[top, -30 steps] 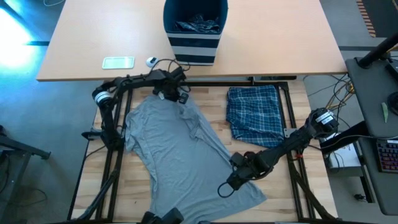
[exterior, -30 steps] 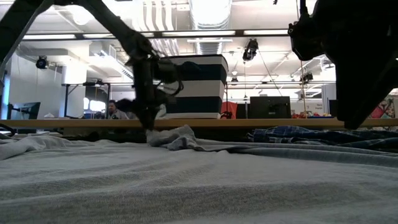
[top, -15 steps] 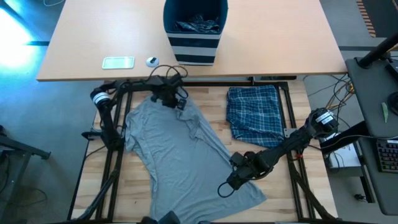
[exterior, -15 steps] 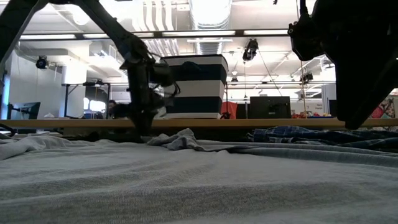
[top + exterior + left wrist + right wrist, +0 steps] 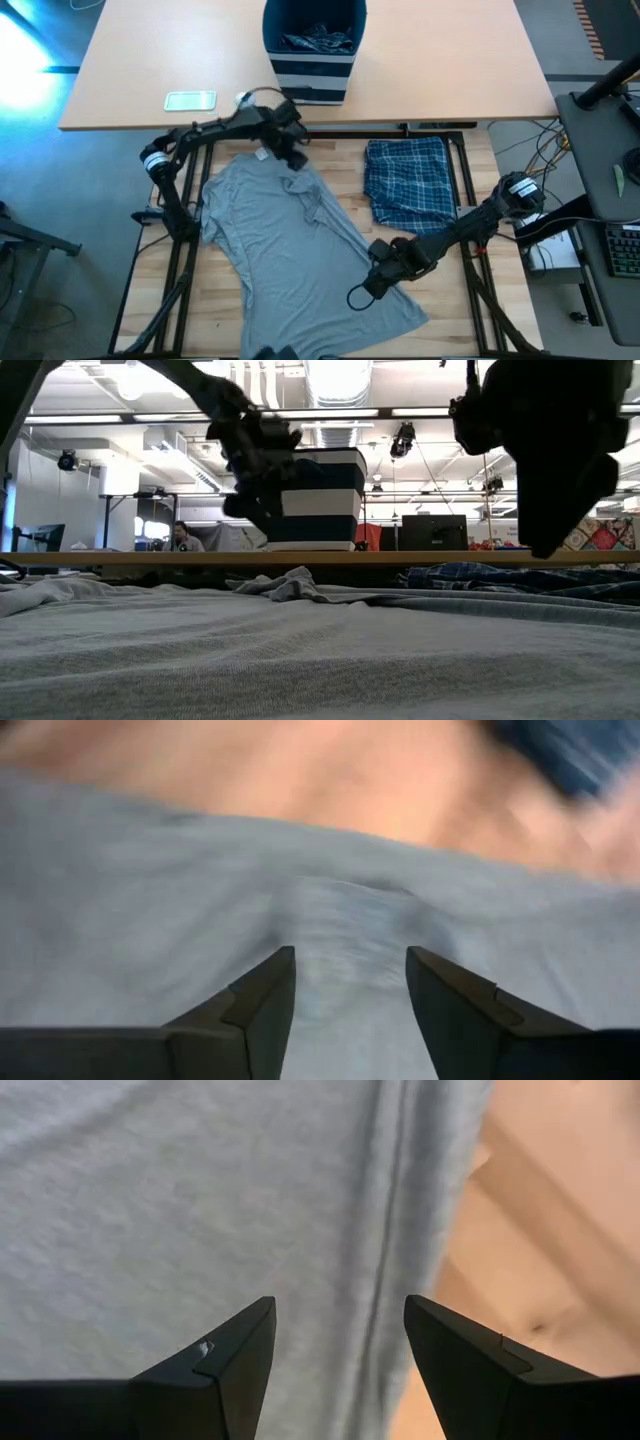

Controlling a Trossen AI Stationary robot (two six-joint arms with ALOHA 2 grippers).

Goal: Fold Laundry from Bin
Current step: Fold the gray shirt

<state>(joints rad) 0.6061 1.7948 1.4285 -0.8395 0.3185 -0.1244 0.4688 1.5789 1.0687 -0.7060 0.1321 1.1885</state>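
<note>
On the wooden table (image 5: 250, 310) a grey T-shirt (image 5: 290, 250) is lying spread out, with its collar end toward the far edge and its hem toward the near edge. Near the collar the cloth is bunching up into a small ridge (image 5: 285, 582), which is showing in the low view. The left gripper (image 5: 292, 158) is hovering just above this collar end; its fingers (image 5: 262, 1005) are standing apart with nothing between them, and the grey cloth is lying under them. The right gripper (image 5: 372, 283) is hanging over the right hem of the T-shirt, close to the cloth edge. Its fingers (image 5: 235, 1360) are also standing open and are holding nothing; the hem seam and bare wood are showing beyond them.

Beside the T-shirt, to the right, a folded plaid piece (image 5: 410, 182) is resting on the table. The bin (image 5: 313, 50) is standing upright on the pale desk (image 5: 450, 60) behind, well apart from both grippers, and dark laundry (image 5: 318, 40) is lying inside it. A person (image 5: 182, 537) is sitting far back in the room.
</note>
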